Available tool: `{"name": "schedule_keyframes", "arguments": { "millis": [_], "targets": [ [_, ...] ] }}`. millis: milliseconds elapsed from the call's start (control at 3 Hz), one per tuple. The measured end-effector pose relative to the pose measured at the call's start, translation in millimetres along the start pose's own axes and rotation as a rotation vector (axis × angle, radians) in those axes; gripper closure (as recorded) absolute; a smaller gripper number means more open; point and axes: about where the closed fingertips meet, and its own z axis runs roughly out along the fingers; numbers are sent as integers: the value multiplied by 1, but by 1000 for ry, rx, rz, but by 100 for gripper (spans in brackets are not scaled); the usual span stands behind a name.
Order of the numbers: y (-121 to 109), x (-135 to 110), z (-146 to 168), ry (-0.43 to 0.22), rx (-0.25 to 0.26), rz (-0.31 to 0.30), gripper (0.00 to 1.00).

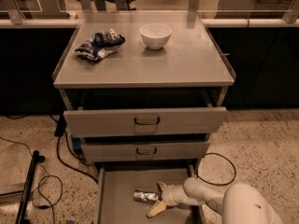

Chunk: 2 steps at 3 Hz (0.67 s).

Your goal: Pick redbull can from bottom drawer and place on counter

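Camera view: can [145, 196] could roll from open tool [159, 199]

Down in the bottom drawer [117, 190], the tool was spread wide and held nothing, one finger to each side of the can's right end. The can lay on its side on the drawer floor, so an uneven closing finger would probably have rolled it away. The arm reached in from the right, low and slanting downward, well below the desk [187, 64]

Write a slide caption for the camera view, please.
Gripper, fingers open, at the redbull can lying in the open bottom drawer.
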Motion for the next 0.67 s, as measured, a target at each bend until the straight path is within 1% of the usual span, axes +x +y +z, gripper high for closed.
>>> {"name": "schedule_keyframes", "arguments": {
  "millis": [333, 667],
  "targets": [
    [-1, 3, 14, 10, -12, 2, 0],
    [-1, 3, 15, 10, -12, 1, 18]
  ]
}}
